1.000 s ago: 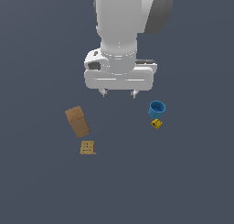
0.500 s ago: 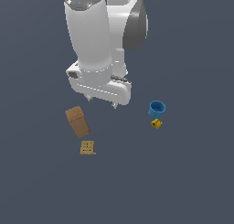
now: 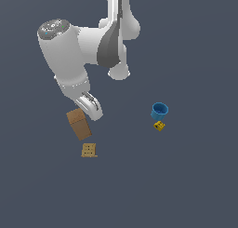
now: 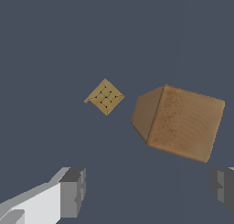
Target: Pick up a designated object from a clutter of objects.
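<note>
The plain brown box (image 3: 79,124) lies on the grey floor at the exterior view's left; it fills part of the wrist view (image 4: 180,122). My gripper (image 3: 93,111) hangs just above the box's right end, tilted. In the wrist view its two fingers (image 4: 73,191) stand wide apart with nothing between them, so my gripper (image 4: 148,191) is open and empty. The small tan dotted square (image 3: 89,150) lies just below the box in the exterior view, and shows in the wrist view (image 4: 105,96). The blue cup (image 3: 159,110) and the tiny yellow block (image 3: 159,125) sit at the exterior view's right.
The arm's white body (image 3: 74,50) rises over the box toward the upper middle of the exterior view. The floor (image 3: 186,185) is plain dark grey all around.
The arm has swung from above the scene's middle toward the exterior view's left and has tilted, bringing the gripper down close over the brown box. The objects have not moved.
</note>
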Available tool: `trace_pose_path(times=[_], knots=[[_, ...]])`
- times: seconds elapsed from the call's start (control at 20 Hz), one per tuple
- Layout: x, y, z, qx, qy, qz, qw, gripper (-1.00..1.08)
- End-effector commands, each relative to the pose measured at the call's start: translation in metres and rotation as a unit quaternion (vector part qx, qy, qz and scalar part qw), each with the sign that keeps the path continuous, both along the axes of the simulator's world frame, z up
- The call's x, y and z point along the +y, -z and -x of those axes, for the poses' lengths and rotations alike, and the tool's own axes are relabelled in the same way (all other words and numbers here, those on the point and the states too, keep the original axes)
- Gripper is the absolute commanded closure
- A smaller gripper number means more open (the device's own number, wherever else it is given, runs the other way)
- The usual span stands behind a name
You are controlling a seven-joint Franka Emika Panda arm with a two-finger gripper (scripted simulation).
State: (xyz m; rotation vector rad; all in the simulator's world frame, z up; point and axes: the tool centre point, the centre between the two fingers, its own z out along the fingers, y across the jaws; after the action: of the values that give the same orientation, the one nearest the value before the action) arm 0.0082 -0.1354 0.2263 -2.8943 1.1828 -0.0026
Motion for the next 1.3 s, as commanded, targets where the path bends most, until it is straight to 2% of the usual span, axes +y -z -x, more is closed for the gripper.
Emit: trace_pose_path(times=[0.0,0.25,0.5,0.9,1.25], knots=[[-0.017,0.01,0.004,0.001,0.043,0.001,0.9991,-0.92],[-0.041,0.024,0.012,0.003,0.104,0.004,0.9945,-0.92],[-0.055,0.032,0.016,0.004,0.139,0.006,0.9903,-0.92],[-0.058,0.036,0.018,0.005,0.144,0.006,0.9895,-0.92],[-0.058,0.064,0.019,0.005,0.146,0.006,0.9892,-0.92]])
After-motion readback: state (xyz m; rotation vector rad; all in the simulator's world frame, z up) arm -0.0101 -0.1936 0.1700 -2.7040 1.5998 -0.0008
